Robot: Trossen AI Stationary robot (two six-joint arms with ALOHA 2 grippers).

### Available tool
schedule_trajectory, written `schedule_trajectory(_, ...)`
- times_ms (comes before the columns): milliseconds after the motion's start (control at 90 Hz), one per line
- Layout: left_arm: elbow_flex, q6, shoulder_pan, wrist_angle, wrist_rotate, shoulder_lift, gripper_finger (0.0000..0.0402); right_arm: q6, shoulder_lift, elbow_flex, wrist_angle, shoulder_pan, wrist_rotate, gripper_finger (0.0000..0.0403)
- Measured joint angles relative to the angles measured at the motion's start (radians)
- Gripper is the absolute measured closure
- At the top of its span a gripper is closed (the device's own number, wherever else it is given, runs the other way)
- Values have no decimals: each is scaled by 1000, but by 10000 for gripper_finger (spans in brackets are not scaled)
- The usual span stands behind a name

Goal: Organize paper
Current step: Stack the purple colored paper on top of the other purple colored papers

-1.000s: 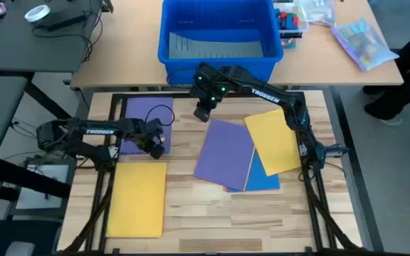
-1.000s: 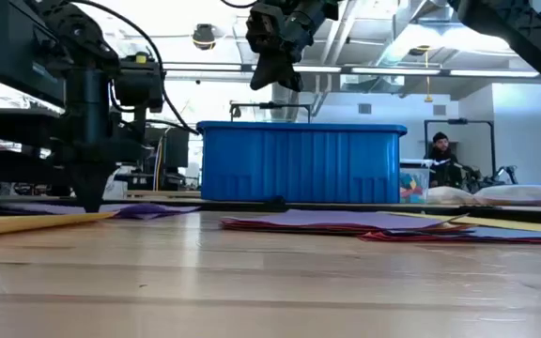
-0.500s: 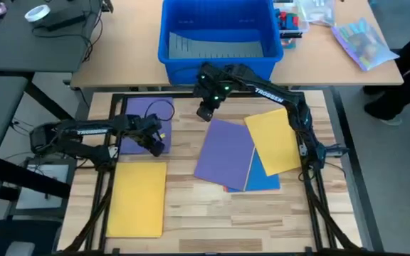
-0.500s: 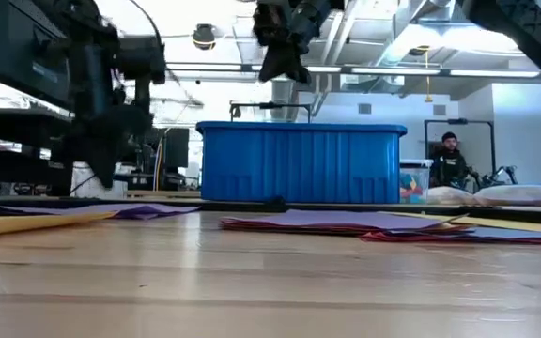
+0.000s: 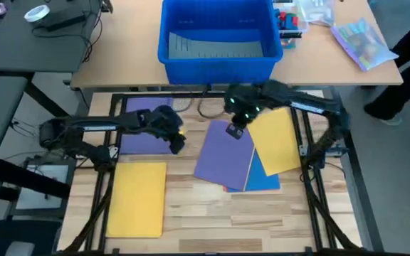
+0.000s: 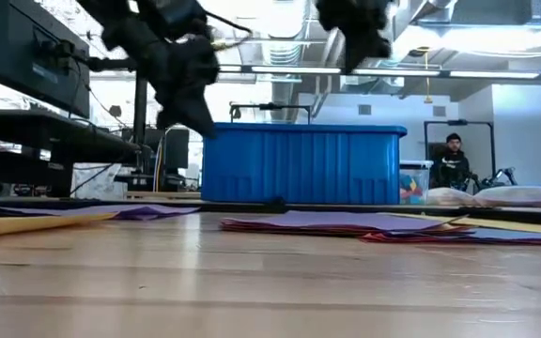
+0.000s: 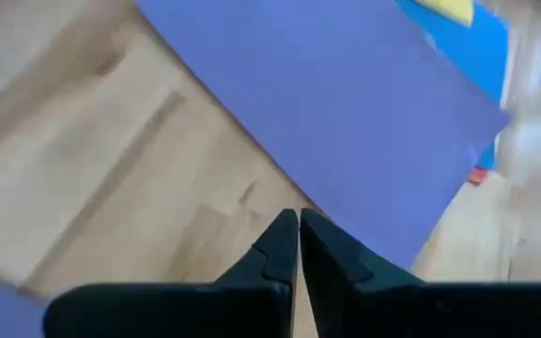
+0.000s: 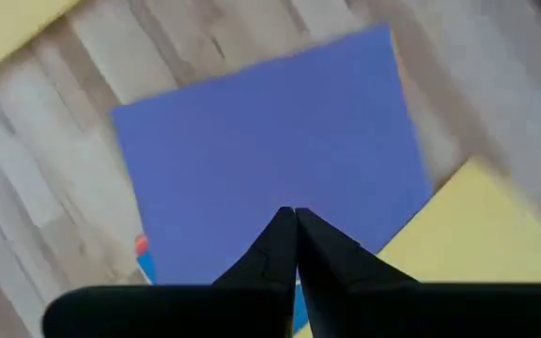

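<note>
**Paper spread over the counter, both grippers raised and pressed together**

The paper is lying flat on the counter. Since the earlier frame, the right gripper has been moved from near the blue bin to above the far end of the middle purple sheet, and the left gripper has been carried off the left purple sheet toward the centre. Both grippers are being held pressed together, pinching nothing. The bin is holding a grey ribbed panel. The middle purple sheet is lying long axis front-to-back, slightly tilted, over a blue sheet; a yellow sheet is overlapping both. Another yellow sheet is lying lengthwise front-left.
</note>
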Motion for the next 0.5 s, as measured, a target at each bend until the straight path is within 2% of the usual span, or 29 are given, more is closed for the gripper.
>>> schedule_trajectory(133, 93, 18, -67, -10, 3, 157, 402, 301, -179, -383, 242, 16, -3, 399)
schedule_trajectory(256, 191, 61, -105, -6, 5, 272, 402, 543, -271, -644, 404, 37, -3, 372)
schedule_trajectory(367, 260, 87, -125, -6, 5, 363, 402, 747, -296, -807, 521, 63, -5, 339)
schedule_trajectory(500, 309, 90, -133, 3, 5, 447, 402, 847, -276, -936, 643, 68, -5, 313)
